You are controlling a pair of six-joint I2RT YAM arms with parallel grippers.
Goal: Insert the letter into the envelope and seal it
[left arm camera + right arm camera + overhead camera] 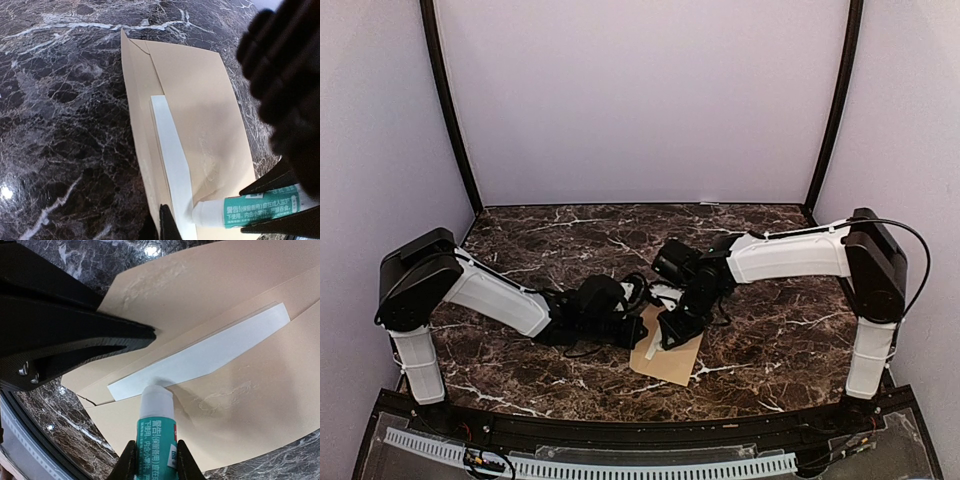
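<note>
One envelope (225, 295) under glue stick (156, 422) in right gripper (156, 459)

**A:** Finishes?
**B:** Table (60, 125): dark marble-look slab with white veins, polished, throws lamp glare.
**A:** Envelope?
**B:** Envelope (200, 95): kraft-brown paper, matt, smooth. Clear smears (225, 392) on it, slightly raised, shiny and wet-looking.
**A:** Letter?
**B:** Letter (210, 352): only a strip shows. Pale paper, smooth, matt.
**A:** Glue stick?
**B:** Glue stick (156, 430): plastic tube, glossy teal printed label, milky white semi-matt neck.
**A:** Hardware?
**B:** Left gripper (147, 334): black plastic, matt, faint grain; bright metal screw heads (23, 371). Right arm shell (790, 255): smooth white plastic, slight sheen. Walls (640, 100): flat matt lilac.
</note>
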